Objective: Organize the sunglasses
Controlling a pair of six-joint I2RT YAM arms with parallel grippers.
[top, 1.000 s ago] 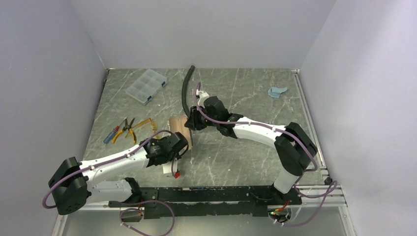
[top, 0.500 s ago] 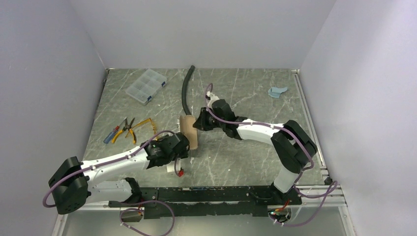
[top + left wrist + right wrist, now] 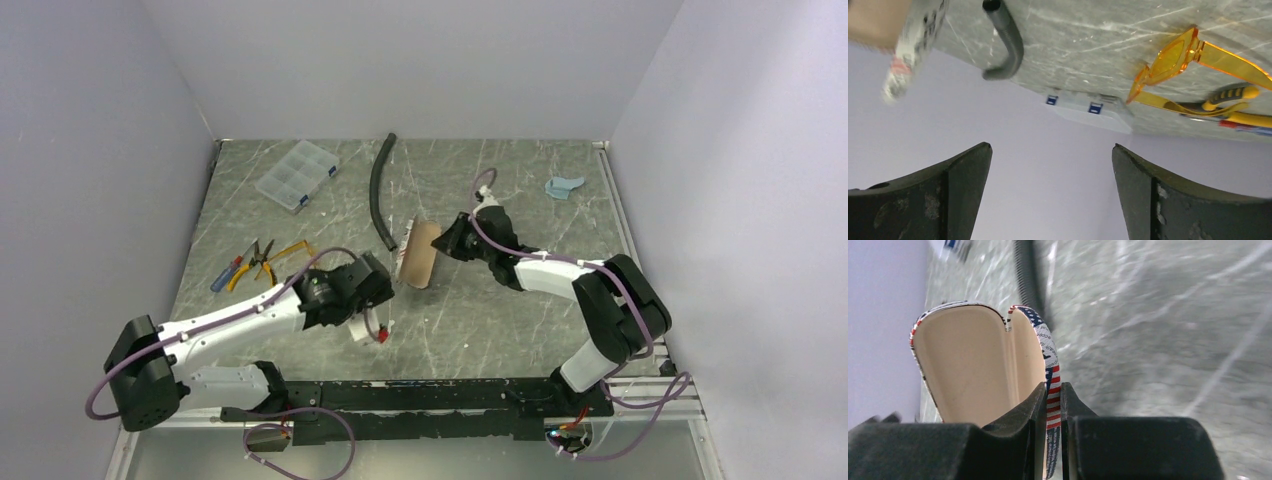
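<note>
The sunglasses (image 3: 290, 250), with amber-orange lenses and thin arms, lie on the table's left side next to the hand tools; they also show in the left wrist view (image 3: 1173, 57). My right gripper (image 3: 447, 243) is shut on one wall of an open glasses case (image 3: 418, 253), tan inside with a flag print outside. In the right wrist view, the right gripper (image 3: 1053, 386) pinches the case's (image 3: 978, 365) striped edge. My left gripper (image 3: 372, 325) is open and holds nothing (image 3: 1051, 146), below and to the left of the case.
Pliers and a screwdriver (image 3: 250, 265) lie beside the sunglasses. A clear organizer box (image 3: 296, 174) sits at the back left. A black hose (image 3: 378, 190) lies just left of the case. A light-blue cloth (image 3: 563, 186) is at the back right.
My left gripper opened, let go of the case and rose a little. My right gripper closed on the case and carried it right and farther back.
</note>
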